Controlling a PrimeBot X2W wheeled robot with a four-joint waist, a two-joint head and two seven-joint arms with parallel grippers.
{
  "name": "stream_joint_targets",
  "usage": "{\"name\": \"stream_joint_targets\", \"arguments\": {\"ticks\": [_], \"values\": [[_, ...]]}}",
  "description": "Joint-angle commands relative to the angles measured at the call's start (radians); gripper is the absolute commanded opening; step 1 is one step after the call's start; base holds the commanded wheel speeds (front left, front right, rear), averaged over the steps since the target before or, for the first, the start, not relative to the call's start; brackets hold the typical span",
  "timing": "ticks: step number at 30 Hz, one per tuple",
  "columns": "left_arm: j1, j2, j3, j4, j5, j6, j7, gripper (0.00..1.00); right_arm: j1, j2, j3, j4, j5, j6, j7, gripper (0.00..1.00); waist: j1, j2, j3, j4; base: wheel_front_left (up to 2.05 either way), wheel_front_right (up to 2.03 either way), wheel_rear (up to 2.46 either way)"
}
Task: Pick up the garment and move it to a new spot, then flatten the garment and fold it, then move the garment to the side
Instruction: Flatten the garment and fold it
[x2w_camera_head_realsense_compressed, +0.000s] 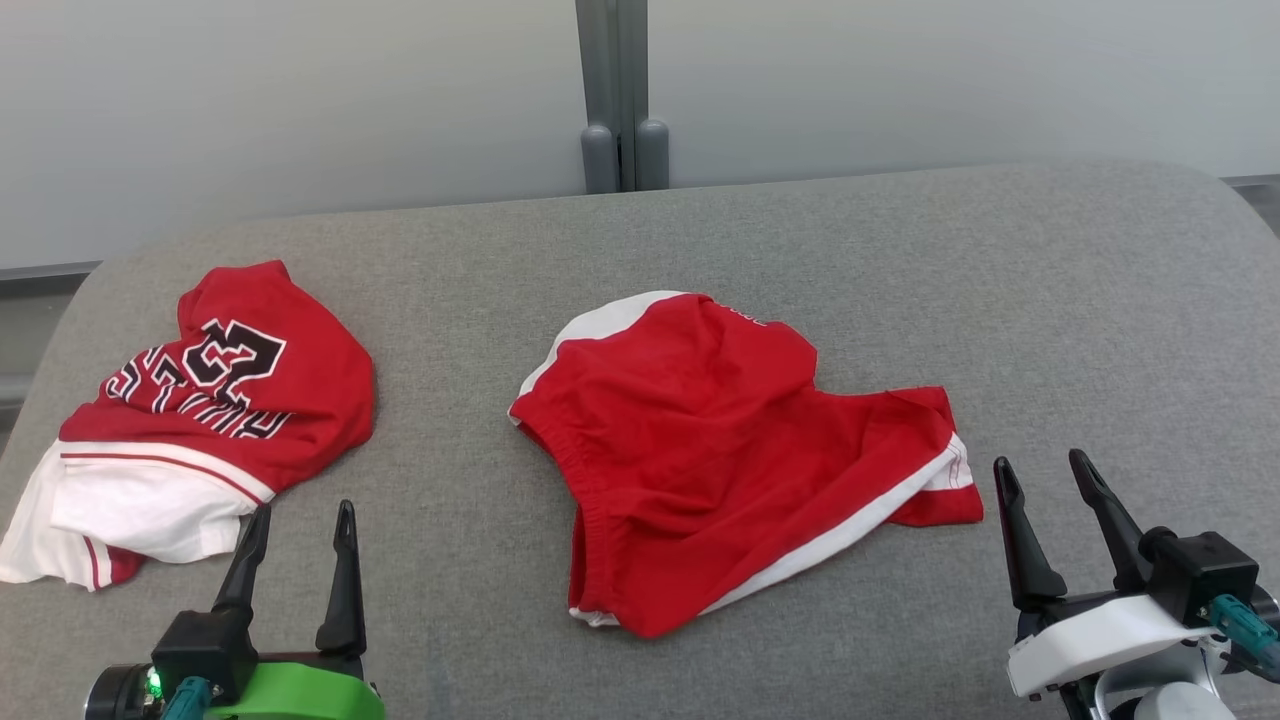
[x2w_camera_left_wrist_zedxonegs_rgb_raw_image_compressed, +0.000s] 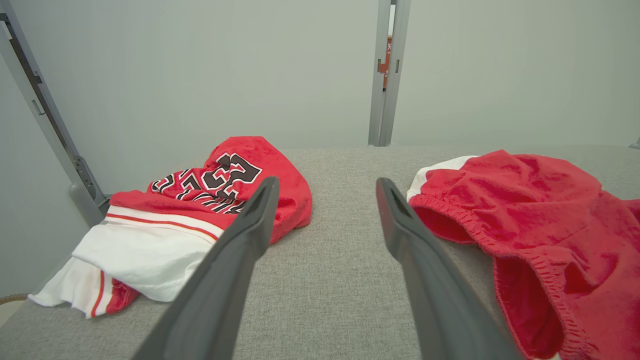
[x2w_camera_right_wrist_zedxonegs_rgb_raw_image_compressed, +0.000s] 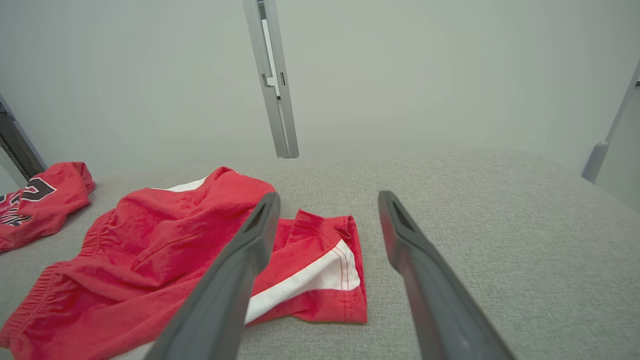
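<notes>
A crumpled red garment (x2w_camera_head_realsense_compressed: 720, 440), a pair of shorts with white side stripes, lies in the middle of the grey padded surface (x2w_camera_head_realsense_compressed: 900, 270). In the left wrist view the shorts (x2w_camera_left_wrist_zedxonegs_rgb_raw_image_compressed: 540, 220) show their elastic waistband at the right; in the right wrist view the shorts (x2w_camera_right_wrist_zedxonegs_rgb_raw_image_compressed: 165, 240) lie left of the fingers, one leg hem reaching between them. My left gripper (x2w_camera_head_realsense_compressed: 303, 510) (x2w_camera_left_wrist_zedxonegs_rgb_raw_image_compressed: 326, 182) is open at the lower left, holding nothing. At the lower right my right gripper (x2w_camera_head_realsense_compressed: 1042, 462) (x2w_camera_right_wrist_zedxonegs_rgb_raw_image_compressed: 328, 196) is open too, just right of the shorts' leg hem.
A second bunched piece, a red and white jersey (x2w_camera_head_realsense_compressed: 230, 400) (x2w_camera_left_wrist_zedxonegs_rgb_raw_image_compressed: 200, 200) (x2w_camera_right_wrist_zedxonegs_rgb_raw_image_compressed: 35, 205) with black lettering, lies at the surface's left end, close to my left gripper. A grey post (x2w_camera_head_realsense_compressed: 620, 100) stands behind the far edge. Bare grey surface stretches to the right.
</notes>
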Motion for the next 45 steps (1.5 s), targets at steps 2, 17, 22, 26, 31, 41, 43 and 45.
{"name": "stream_joint_targets", "arguments": {"ticks": [2,17,22,26,31,41,43,45], "values": [[0.017,0.008,0.002,-0.003,0.002,0.003,0.0,1.0,0.023,0.004,-0.003,-0.014,-0.012,0.0,-0.003,1.0,0.0,0.0,-0.003,0.002,0.0,0.0,0.0],[0.036,0.023,-0.003,-0.025,-0.003,0.019,0.013,1.0,0.037,0.006,0.015,-0.028,-0.043,0.0,-0.003,1.0,0.0,0.0,-0.013,0.016,0.0,0.0,0.0],[0.039,0.028,-0.004,-0.037,-0.008,0.025,0.025,1.0,0.039,0.008,0.018,-0.018,-0.044,0.0,-0.003,1.0,0.0,0.0,-0.014,0.016,0.0,0.0,0.0],[0.047,0.03,-0.006,-0.047,-0.012,0.028,0.034,1.0,0.04,0.009,0.018,-0.014,-0.046,0.0,-0.003,1.0,0.0,0.0,-0.016,0.015,0.0,0.0,0.0],[0.047,0.034,-0.009,-0.057,-0.021,0.029,0.04,1.0,0.036,0.008,0.021,-0.011,-0.047,0.0,-0.003,1.0,0.0,0.0,-0.014,0.014,0.0,0.0,0.0],[0.014,0.048,-0.14,-0.005,-0.028,-0.006,0.056,1.0,-0.032,-0.051,0.042,0.075,-0.041,0.0,0.004,1.0,0.0,0.0,0.024,0.007,0.0,0.0,0.0],[0.001,0.053,-0.187,0.02,-0.031,-0.009,0.057,1.0,-0.057,-0.072,0.052,0.115,-0.037,0.0,0.007,1.0,0.0,0.0,0.039,0.006,0.0,0.0,0.0],[-0.017,0.059,-0.235,0.05,-0.039,-0.013,0.053,1.0,-0.088,-0.092,0.063,0.16,-0.033,0.0,0.008,1.0,0.0,0.0,0.054,0.004,0.0,0.0,0.0]]}}
